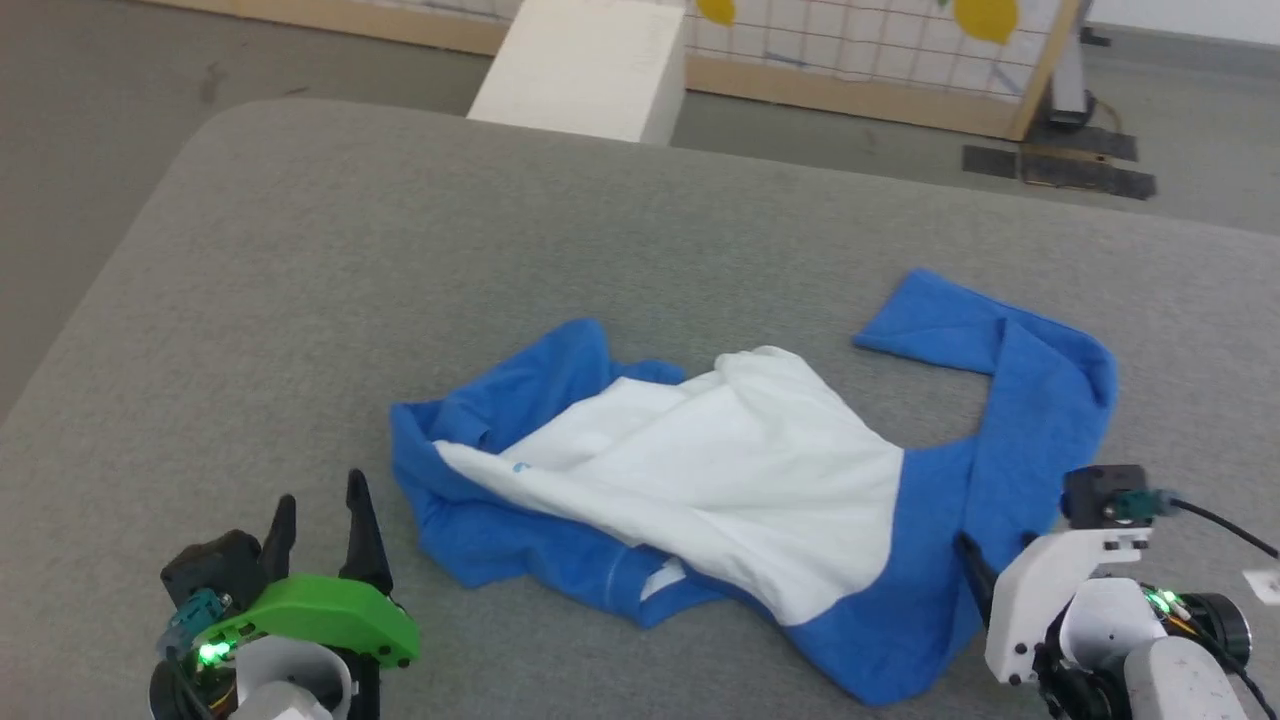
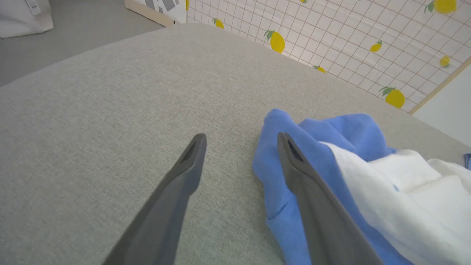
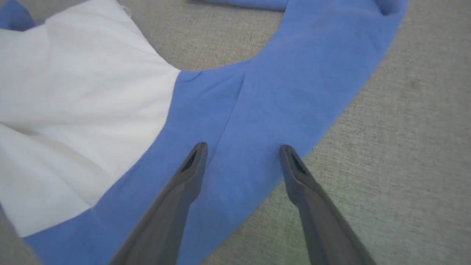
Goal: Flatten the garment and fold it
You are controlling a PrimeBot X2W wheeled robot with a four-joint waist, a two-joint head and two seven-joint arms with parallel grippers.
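Note:
The garment lies crumpled on the grey table, a white body with blue sleeves, one sleeve stretched to the far right. My left gripper stands open at the lower left, just left of the shirt's blue edge. In the left wrist view the left gripper holds nothing, and the garment lies under and beside its right finger. My right gripper is open above the blue sleeve of the garment, nothing between its fingers. In the head view the right gripper is mostly hidden by its wrist.
A white box stands on the floor beyond the table's far edge. A wooden-framed panel with a lemon-print grid stands behind it. The table has bare grey cloth to the left and far side of the shirt.

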